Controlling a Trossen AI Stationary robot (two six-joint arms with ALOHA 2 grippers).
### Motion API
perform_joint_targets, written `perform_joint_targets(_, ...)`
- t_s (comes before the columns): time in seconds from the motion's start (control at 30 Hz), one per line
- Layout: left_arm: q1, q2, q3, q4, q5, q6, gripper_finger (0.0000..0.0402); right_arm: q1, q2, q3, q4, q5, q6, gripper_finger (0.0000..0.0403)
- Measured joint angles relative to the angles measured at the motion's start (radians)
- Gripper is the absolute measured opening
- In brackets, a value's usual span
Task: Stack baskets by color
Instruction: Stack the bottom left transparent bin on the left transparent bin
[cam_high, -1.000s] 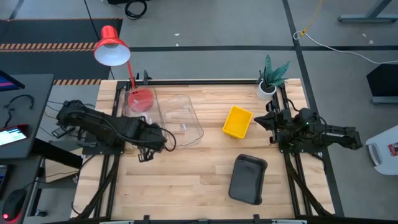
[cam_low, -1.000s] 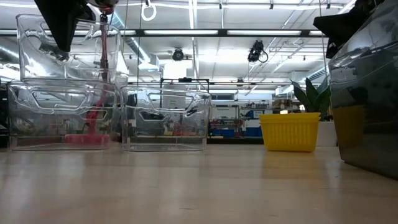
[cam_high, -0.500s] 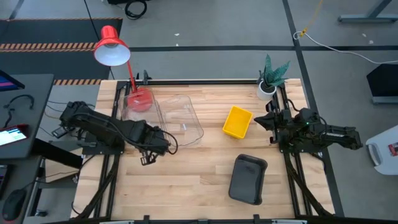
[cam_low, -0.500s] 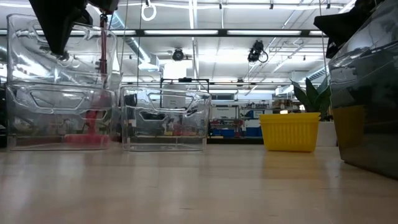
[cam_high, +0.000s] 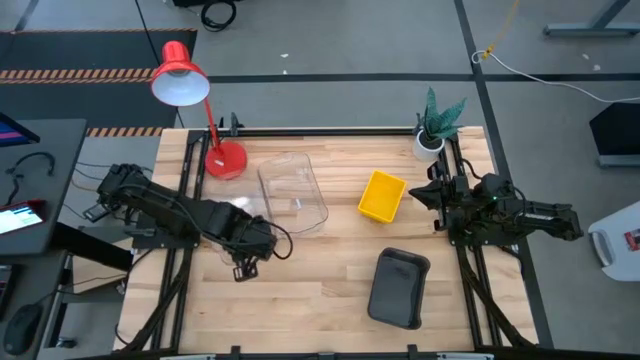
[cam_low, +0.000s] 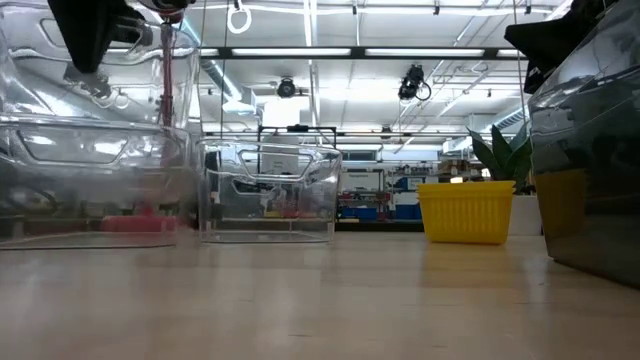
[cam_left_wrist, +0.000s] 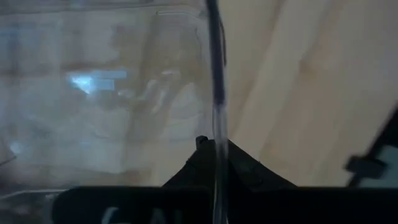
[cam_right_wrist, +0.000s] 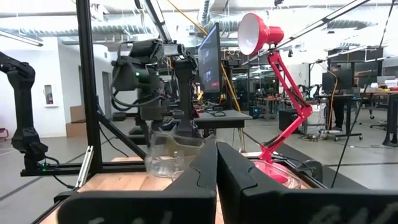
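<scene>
From overhead I see my left gripper (cam_high: 243, 262) clamped on the rim of a clear basket (cam_high: 232, 222) at nine o'clock on the tabletop (cam_high: 310, 280). A second clear basket (cam_high: 292, 191) sits just beside it. The yellow basket (cam_high: 382, 196) lies toward two o'clock, the grey basket (cam_high: 398, 288) at five. My right gripper (cam_high: 420, 192) waits clenched at three o'clock, empty.

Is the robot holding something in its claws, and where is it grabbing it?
The left claw is pinched on the thin wall of a clear basket. The right claw is shut and holds nothing.
</scene>
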Motion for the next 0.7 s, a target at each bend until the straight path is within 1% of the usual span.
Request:
perform_joint_targets(0.1, -0.023, 0.0, 0.0, 0.022, 0.026, -0.038, 0.0013, 0.0, 0.0, 0.0, 0.0, 0.0, 0.0, 0.0003)
perform_joint_targets(0.27, -0.066, 0.006, 0.0, 0.055, 0.027, -0.096, 0.0018, 0.0, 0.0, 0.0, 0.0, 0.0, 0.0, 0.0003)
perform_joint_targets(0.4, -0.097, 0.012, 0.0, 0.079, -0.004, -0.142, 0.0028, 0.0, 0.0, 0.0, -0.001, 0.0, 0.003, 0.0003)
perform_joint_targets(0.5, -0.121, 0.012, 0.0, 0.077, -0.022, -0.158, 0.005, 0.0, 0.0, 0.0, -0.001, 0.0, 0.024, 0.0003)
perform_joint_targets(0.7, -0.126, 0.012, 0.017, 0.056, -0.047, -0.162, 0.012, 0.0, 0.0, -0.001, -0.016, 0.0, 0.022, 0.0003)
